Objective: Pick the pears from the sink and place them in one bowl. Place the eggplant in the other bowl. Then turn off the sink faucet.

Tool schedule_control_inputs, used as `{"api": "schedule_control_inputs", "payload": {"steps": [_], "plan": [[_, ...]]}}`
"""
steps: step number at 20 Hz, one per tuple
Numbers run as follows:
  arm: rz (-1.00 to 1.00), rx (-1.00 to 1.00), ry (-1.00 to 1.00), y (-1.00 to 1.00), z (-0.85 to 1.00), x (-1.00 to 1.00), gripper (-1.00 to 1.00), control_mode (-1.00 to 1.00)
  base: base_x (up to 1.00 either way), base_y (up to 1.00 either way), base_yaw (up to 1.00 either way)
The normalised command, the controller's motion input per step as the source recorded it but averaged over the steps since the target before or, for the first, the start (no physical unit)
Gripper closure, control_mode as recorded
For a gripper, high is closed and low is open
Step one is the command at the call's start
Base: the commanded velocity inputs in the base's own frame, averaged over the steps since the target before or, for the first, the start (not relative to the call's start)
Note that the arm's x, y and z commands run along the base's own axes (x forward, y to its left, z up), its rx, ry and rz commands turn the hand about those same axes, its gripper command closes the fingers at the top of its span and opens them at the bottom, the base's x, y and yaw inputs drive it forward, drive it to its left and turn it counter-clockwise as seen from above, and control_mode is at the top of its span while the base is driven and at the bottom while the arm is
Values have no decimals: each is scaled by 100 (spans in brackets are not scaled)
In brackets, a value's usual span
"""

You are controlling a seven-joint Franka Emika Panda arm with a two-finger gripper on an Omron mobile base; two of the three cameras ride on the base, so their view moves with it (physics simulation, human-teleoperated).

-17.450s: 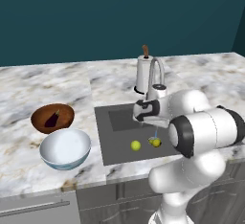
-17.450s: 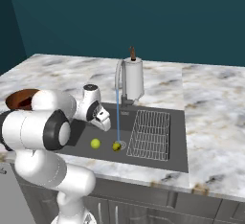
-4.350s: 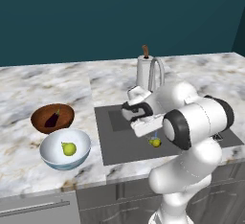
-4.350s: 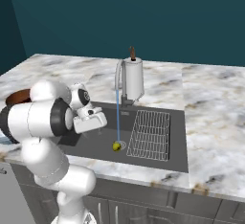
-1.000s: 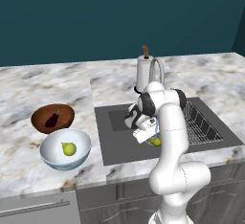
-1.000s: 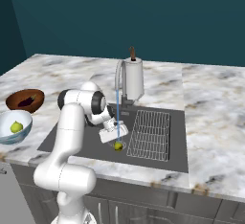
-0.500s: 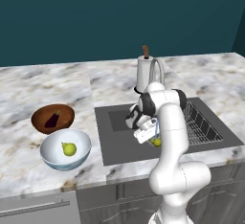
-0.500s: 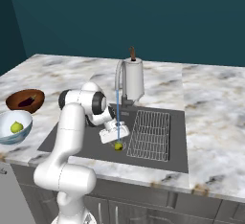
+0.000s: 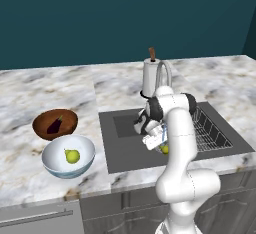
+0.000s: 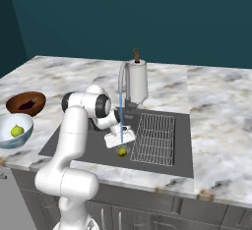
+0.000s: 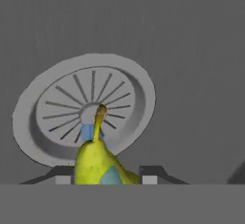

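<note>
One yellow-green pear (image 11: 98,163) lies on the sink (image 9: 125,150) floor at the edge of the round drain (image 11: 52,117), stem pointing away from the hand. My gripper (image 11: 104,179) is low in the basin, shut on that pear, a fingertip (image 11: 61,178) pressed at each side. From the base it shows as a pear (image 10: 121,151) under the gripper (image 10: 121,144). The second pear (image 9: 72,155) rests in the white and blue bowl (image 9: 49,153). In the wooden bowl (image 9: 42,128) lies the eggplant (image 9: 55,124). Water still runs from the faucet (image 10: 121,76).
A wire rack (image 10: 155,138) fills the sink's right side, close to my hand. A white cylinder with a brown top (image 10: 137,81) stands behind the faucet. Both bowls sit on the marble counter (image 9: 30,93) to the left of the basin.
The jaws have come together around the pear by the drain. The arm has hardly moved, and the bowls and their contents are as before.
</note>
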Motion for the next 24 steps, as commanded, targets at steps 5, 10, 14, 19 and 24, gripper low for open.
{"api": "schedule_control_inputs", "payload": {"steps": [5,10,14,19,24], "plan": [[-5,0,-4,-18,0,-100,100,-100,0,0,0],[-13,0,-12,14,40,-41,100,-100,0,0,0],[-13,-1,-40,67,85,0,100,-100,0,0,0],[-14,-9,-49,97,69,0,100,-100,0,0,0],[-10,-4,-37,58,97,8,100,-100,0,0,0]]}}
